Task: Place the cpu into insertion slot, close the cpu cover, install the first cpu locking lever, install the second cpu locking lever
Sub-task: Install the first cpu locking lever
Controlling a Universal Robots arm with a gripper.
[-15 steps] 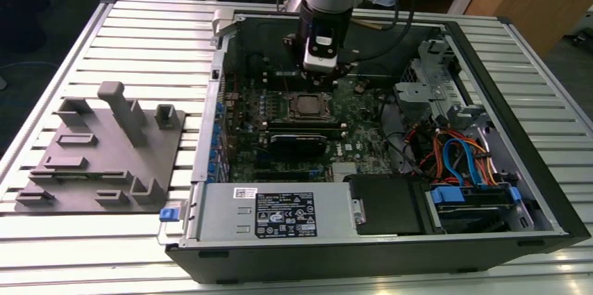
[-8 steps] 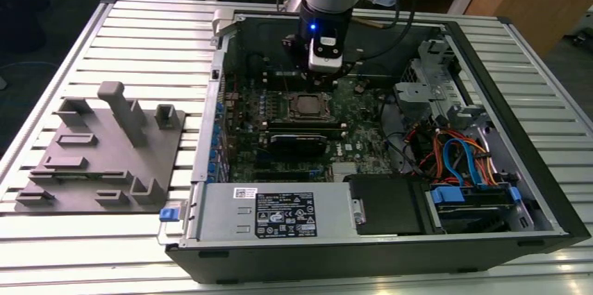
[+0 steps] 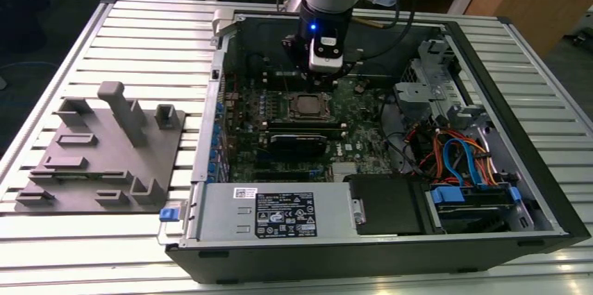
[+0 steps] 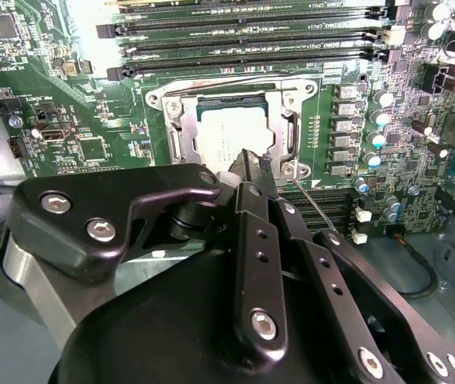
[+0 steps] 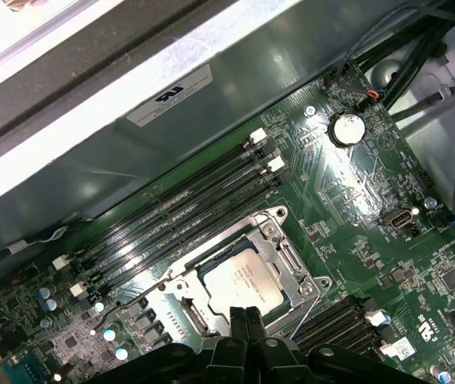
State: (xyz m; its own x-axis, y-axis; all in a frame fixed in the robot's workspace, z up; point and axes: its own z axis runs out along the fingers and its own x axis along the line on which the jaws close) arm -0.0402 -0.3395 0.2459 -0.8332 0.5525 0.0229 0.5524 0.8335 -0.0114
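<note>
One cpu [image 5: 239,280]: lies flat in the insertion slot [image 4: 289,138], with the cpu cover [image 5: 287,256] down around it.
Claw [image 5: 239,314]: fingers pressed together, nothing seen between them.
Which way: tip right by the cpu's edge, beside the thin lever wire [image 4: 315,204].

We see the black two-fingered gripper [image 5: 244,318] with its slim fingertips pressed together, their ends over one edge of the small, flat, silvery-grey square cpu [image 5: 239,278]. The chip lies inside the thin silvery metal frame of the cpu cover [image 5: 285,254], on the green circuit board [image 5: 347,184]. A thin silvery wire locking lever [image 5: 303,318] slants just beside the fingertips. Four long, narrow black memory slots [image 5: 179,210] run between the frame and the grey metal case wall [image 5: 235,88], which bears a white label [image 5: 171,96]. A round silvery coin battery [image 5: 345,126] sits well apart from the chip.
</note>
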